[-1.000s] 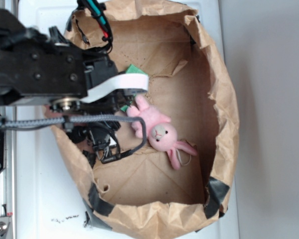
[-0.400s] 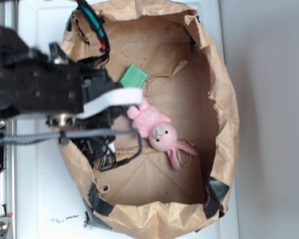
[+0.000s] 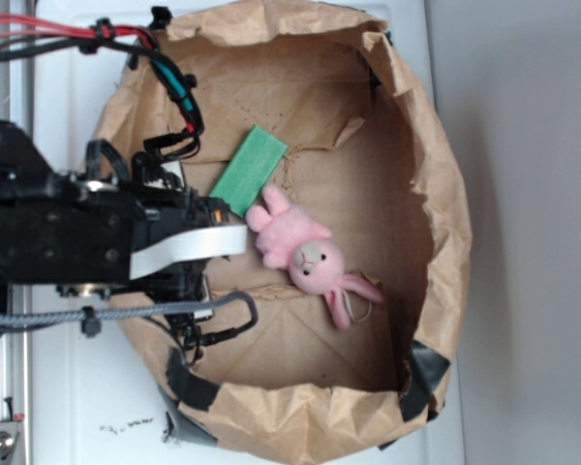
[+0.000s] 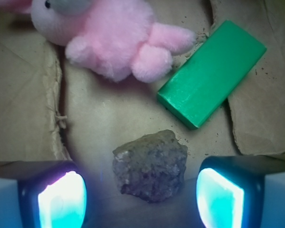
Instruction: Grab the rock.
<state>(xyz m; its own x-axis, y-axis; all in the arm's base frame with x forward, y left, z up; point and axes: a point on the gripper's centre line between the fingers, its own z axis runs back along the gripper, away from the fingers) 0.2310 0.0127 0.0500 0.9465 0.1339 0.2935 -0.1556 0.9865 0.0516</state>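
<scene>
Black boxy arm (image 3: 58, 232), matte housing, small screw heads on upper face. White curved band (image 3: 189, 247) wrapped across forward end. Red and black cables (image 3: 39, 34) looped over top, one with teal sleeve (image 3: 179, 87). Grey braided cable (image 3: 39, 318) along lower side, cinched by black tie. Gripper (image 4: 141, 194): two dark fingers (image 4: 52, 192), pads glowing cyan.

Place: a robot lab test rig
Work surface: white tabletop (image 3: 77, 407), scuffed near its lower left corner
Arena: crumpled brown paper bag (image 3: 436, 194), rolled open, patched with black tape (image 3: 189, 383)
Hardware: black robot arm (image 3: 68, 228) with exposed red and black cables (image 3: 39, 34)
Props: pink plush bunny (image 3: 305, 252), green block (image 3: 247, 170)
</scene>
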